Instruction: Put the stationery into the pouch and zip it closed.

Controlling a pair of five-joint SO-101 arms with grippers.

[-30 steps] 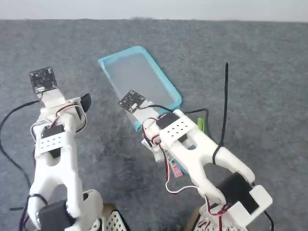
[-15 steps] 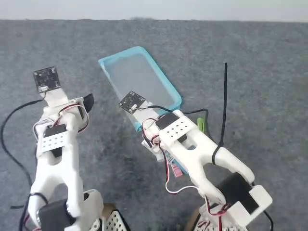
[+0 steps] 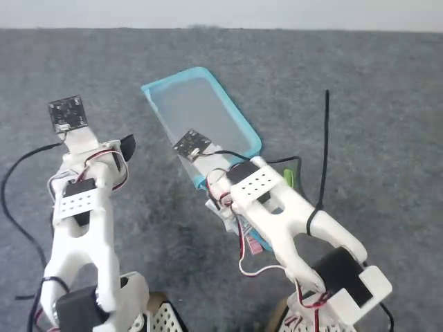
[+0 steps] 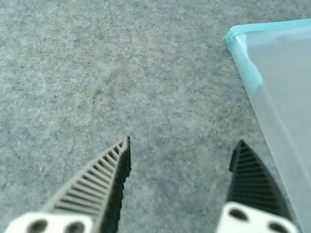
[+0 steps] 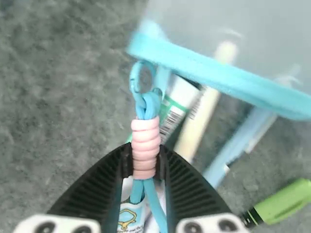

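- Pouch (image 3: 201,114), clear with teal edging, flat on the grey tabletop (image 3: 360,90), mouth end tucked under the right arm.
- Right pincer (image 5: 145,150) pressed together on the zip pull (image 5: 146,104), a teal cord with a pink sleeve, at one corner of the mouth.
- Pens (image 5: 201,121) mostly outside, far ends lying under the pouch's teal mouth edge.
- Green marker (image 5: 279,201) on the tabletop just beside the pouch, outside it.
- Left pincer (image 4: 183,143) spread wide, holding nothing, above bare tabletop near the pouch's side edge, not touching.
- Pouch probably light, thin and floppy, so likely to slide or bunch if tugged by the zip alone; better pinned at the teal edge by the free pincer.
- Cord soft and thin; surest hold on the ribbed pink sleeve.
- Pens and marker stiff, smooth, prone to rolling; best pinched across mid-barrel.
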